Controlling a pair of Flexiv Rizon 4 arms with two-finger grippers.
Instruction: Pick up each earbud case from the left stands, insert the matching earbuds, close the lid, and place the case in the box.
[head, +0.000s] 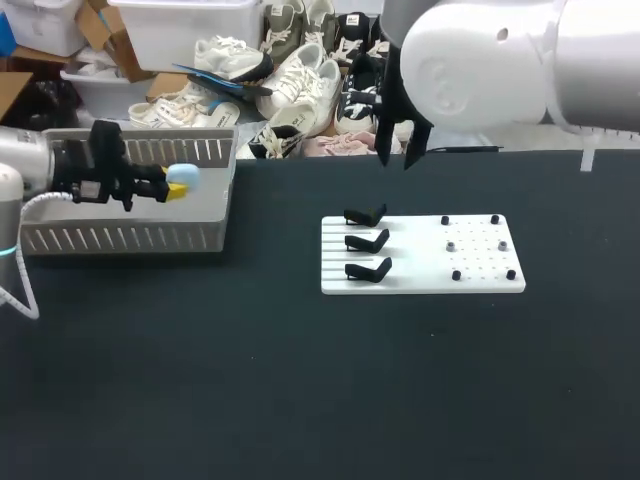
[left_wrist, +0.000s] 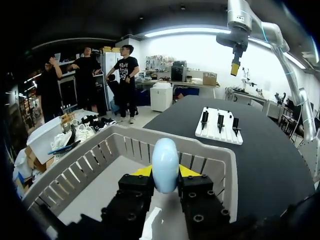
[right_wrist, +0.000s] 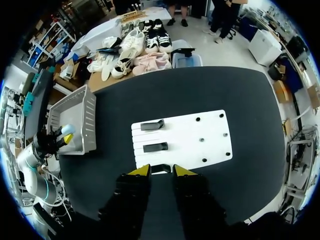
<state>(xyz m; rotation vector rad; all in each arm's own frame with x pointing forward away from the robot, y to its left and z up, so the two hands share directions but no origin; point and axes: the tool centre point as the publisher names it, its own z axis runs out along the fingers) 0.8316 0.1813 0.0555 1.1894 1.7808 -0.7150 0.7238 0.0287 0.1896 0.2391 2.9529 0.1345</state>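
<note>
A light blue earbud case (left_wrist: 165, 165), closed and egg-shaped, sits between the yellow-tipped fingers of my left gripper (left_wrist: 165, 174), which is shut on it. In the head view that gripper (head: 178, 185) holds the case (head: 183, 176) over the grey slotted box (head: 130, 238). The case (right_wrist: 68, 129) also shows small in the right wrist view. My right gripper (right_wrist: 162, 171) hangs high above the white board (right_wrist: 210, 142), open with nothing between its fingers. From the head view it (head: 400, 152) is above the table's far edge. The board's three black stands (head: 367, 241) bear nothing.
The white board (head: 480, 280) lies in the middle right of the black table, with small pegs (head: 452, 245) on its right half. The grey box (left_wrist: 222, 165) stands at the far left; its floor appears bare. Shoes and bins lie beyond the far edge.
</note>
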